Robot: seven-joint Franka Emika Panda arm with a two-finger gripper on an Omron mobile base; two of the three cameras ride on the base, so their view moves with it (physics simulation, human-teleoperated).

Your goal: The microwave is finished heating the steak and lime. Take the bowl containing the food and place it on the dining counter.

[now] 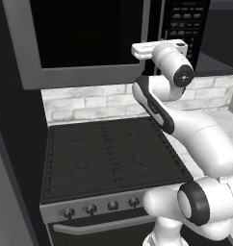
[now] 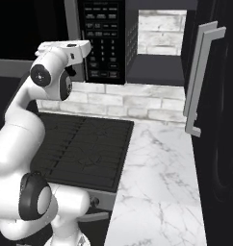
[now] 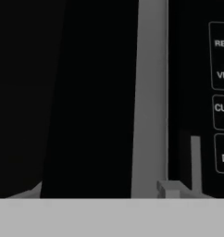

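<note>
Fingers (image 3: 179, 187) near the microwave (image 1: 89, 43) door's steel edge by the keypad (spread or pinching, impossible to tell)

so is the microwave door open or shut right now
Shut: the microwave door's dark glass sits flush in its grey frame, beside the keypad.

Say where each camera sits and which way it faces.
Left base view: behind the arm's left, looking over the stove up at the microwave; the white arm rises at lower right.
Right base view: behind its right, over the same stove and microwave; arm at lower left.
Hand view: close against the microwave's door edge and keypad; claw tips at bottom.
</note>
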